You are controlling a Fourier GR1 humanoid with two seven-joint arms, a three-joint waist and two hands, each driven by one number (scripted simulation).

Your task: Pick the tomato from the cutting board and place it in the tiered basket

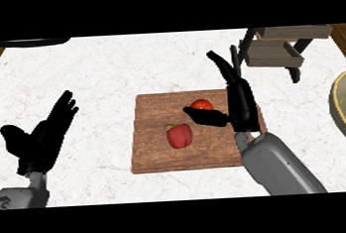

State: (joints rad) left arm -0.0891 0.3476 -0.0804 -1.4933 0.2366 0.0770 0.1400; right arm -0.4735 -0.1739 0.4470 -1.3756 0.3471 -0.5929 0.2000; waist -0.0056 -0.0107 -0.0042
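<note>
Nothing of the task looks finished yet — the tomato (pixel 201 104) sits on the cutting board (pixel 154 151), near its far right part, not lifted. Right hand (pixel 238 105) is over the board's right side just beside the tomato, fingers straight and pointing away toward the far edge, thumb stuck out leftward just below the tomato; fingers and thumb are apart, clamped on nothing, and contact with the tomato can't be told. A red bell pepper (pixel 179 135) lies on the board nearer the middle, apart from the tomato. Left hand (pixel 39 138) rests spread at the view's left, off the board, holding nothing. Tiered basket (pixel 282 48) stands at the far right of the counter — no tomato seen in it. Left to do, by my read: close on the tomato, lift, carry it to the basket, release.
</note>
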